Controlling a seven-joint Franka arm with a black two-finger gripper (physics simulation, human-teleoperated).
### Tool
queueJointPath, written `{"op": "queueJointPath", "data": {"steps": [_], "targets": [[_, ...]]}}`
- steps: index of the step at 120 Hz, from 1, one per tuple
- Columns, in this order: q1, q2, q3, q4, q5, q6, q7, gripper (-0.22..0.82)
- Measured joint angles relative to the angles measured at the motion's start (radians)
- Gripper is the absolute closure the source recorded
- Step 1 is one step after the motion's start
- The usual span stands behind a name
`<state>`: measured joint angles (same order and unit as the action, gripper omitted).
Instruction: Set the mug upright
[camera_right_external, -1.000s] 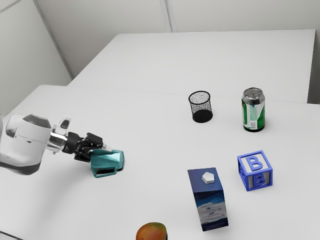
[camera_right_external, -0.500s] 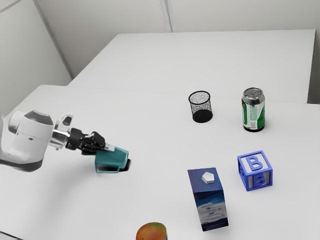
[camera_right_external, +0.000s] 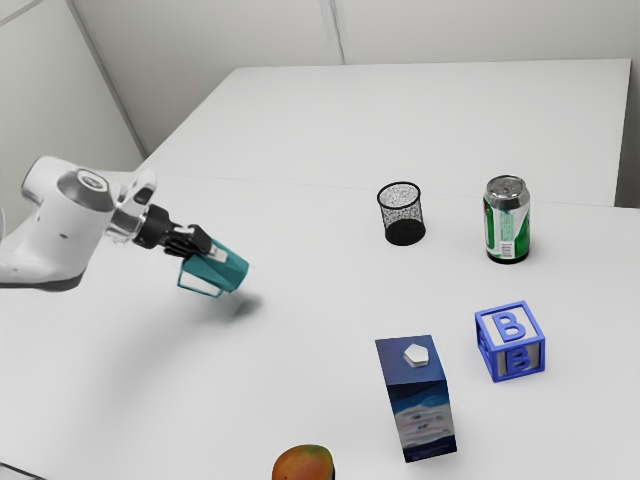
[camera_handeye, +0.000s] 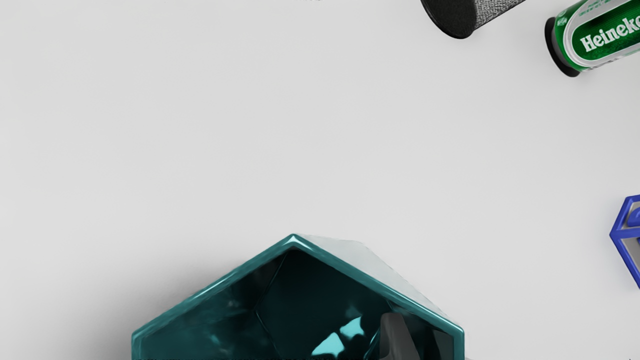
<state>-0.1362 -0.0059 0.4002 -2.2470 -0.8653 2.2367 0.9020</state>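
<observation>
Grasping the teal mug (camera_right_external: 224, 268) by its wall with the black gripper (camera_right_external: 212, 252); tilted just ahead of it, mouth toward it, apparently off the table (camera_right_external: 320, 340). Pitch steeper until level, lower gently, release once seated.

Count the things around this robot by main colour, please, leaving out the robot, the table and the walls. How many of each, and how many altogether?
Teal: 1 (mug)
Black: 1 (mesh cup)
Green and silver: 1 (drink can)
Blue: 2 (letter block, carton)
Orange and green: 1 (fruit)
Total: 6
</observation>
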Motion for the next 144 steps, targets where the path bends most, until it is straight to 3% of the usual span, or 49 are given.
{"op": "queueJointPath", "data": {"steps": [34,70,81,100,144], "targets": [[0.053,0.009,-0.095,0.062,0.437,0.06,-0.122,0.77],[0.089,0.023,-0.191,0.079,0.696,0.08,-0.293,0.77],[0.035,0.067,-0.197,0.125,0.744,0.079,-0.343,0.77],[-0.217,0.101,-0.199,0.157,0.776,0.077,-0.416,0.77],[-0.196,0.077,-0.198,0.094,0.798,0.085,-0.53,0.77]]}}
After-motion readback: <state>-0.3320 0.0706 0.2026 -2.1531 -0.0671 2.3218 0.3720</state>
